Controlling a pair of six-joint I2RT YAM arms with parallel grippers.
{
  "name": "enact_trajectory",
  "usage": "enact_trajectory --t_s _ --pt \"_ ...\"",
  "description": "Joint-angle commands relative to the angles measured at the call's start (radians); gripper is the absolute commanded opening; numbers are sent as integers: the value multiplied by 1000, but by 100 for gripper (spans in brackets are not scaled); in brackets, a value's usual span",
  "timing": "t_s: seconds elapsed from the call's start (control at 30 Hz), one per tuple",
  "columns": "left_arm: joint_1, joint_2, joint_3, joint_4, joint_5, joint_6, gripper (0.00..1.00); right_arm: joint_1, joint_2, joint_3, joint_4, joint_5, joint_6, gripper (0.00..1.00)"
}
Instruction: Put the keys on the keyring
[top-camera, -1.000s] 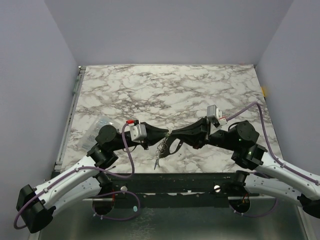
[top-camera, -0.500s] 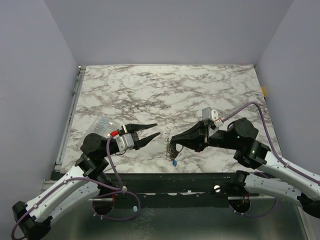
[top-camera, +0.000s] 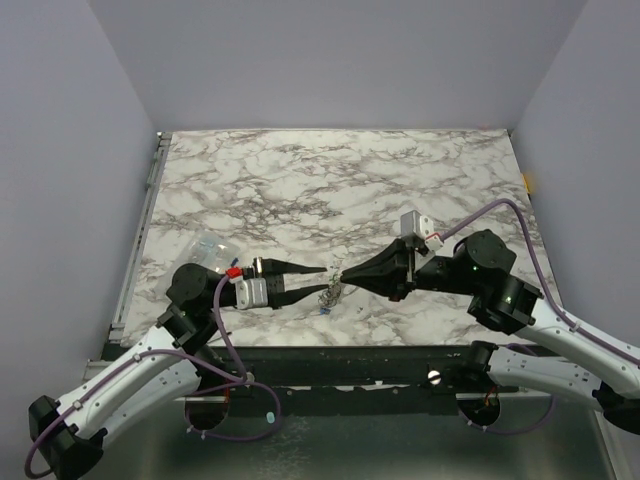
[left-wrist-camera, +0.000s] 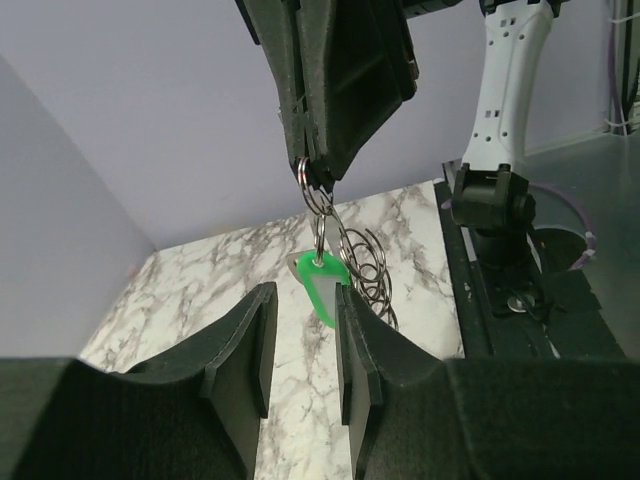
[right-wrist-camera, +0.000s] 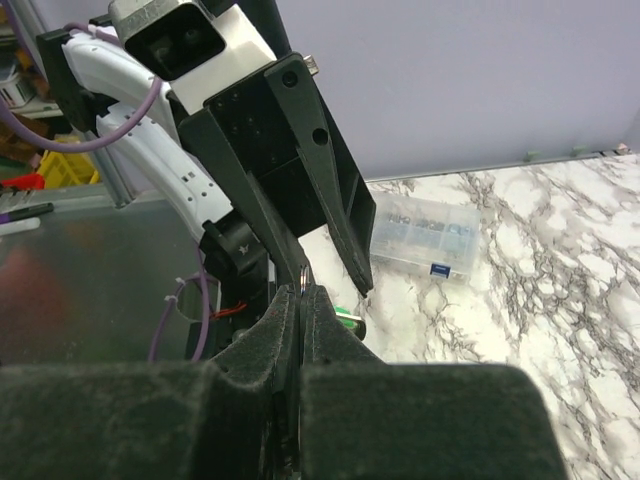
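Observation:
My right gripper (top-camera: 345, 276) is shut on the thin silvery keyring (left-wrist-camera: 316, 190) and holds it well above the table near the front edge. The beaded chain (left-wrist-camera: 368, 268) and the mint green key (left-wrist-camera: 322, 285) hang from the ring. A small blue key (top-camera: 326, 309) shows below the chain, well above the table. My left gripper (top-camera: 320, 280) faces the right one, open, its tips just short of the green key, which hangs close to one of its fingers (left-wrist-camera: 352, 330). In the right wrist view the right gripper (right-wrist-camera: 301, 295) pinches the ring, with the green key (right-wrist-camera: 345, 315) just past it.
A clear plastic box (top-camera: 205, 250) with small blue marks lies at the left, beside the left arm's elbow; the same clear plastic box (right-wrist-camera: 425, 232) shows in the right wrist view. The marble table (top-camera: 330, 180) stretches away behind both grippers. A metal rail (top-camera: 135, 260) runs along its left edge.
The left gripper let go and opened, drew back to the left, then came in again to the hanging green key. The right gripper stayed shut on the ring, dipping then lifting slightly.

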Motion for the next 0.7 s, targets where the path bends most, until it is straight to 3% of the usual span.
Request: enact_trajectory --t_s 0.0,0.23,0.67 --pt "6 3 9 27 74 -21 34 -1 -3 25 -15 -18 -16 1" --pt "6 34 21 39 77 -36 29 0 2 16 -22 -22 -16 1" --pt "7 66 21 80 93 -70 29 0 6 2 -18 -14 -16 1"
